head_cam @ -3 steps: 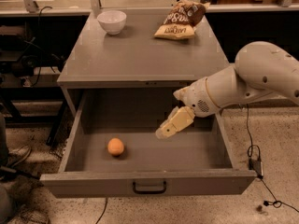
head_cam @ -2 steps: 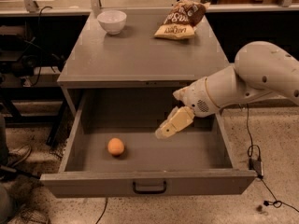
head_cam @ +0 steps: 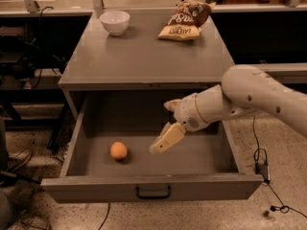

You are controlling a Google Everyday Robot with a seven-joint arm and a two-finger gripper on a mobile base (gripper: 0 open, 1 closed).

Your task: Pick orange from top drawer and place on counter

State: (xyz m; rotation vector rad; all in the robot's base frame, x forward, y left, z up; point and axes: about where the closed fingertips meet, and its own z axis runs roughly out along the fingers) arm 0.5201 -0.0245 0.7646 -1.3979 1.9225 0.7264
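Note:
The orange point(head_cam: 118, 150) lies on the floor of the open top drawer point(head_cam: 96, 188), left of centre. The drawer's dark handle point(head_cam: 153, 192) is centred on its front panel. My gripper point(head_cam: 159, 127) hangs inside the drawer, right of the orange and a little above it, not touching it. It is open and empty, with one tan finger point(head_cam: 165, 139) pointing down-left toward the orange. The grey counter point(head_cam: 144, 56) is the cabinet's top, above the drawer.
A white bowl point(head_cam: 114, 21) stands at the counter's back left. A brown chip bag point(head_cam: 184, 19) lies at its back right. Cables point(head_cam: 263, 169) trail on the floor right of the cabinet. Dark shelving stands to the left.
My gripper has moved left and slightly down inside the drawer, closer to the orange. The orange has not moved.

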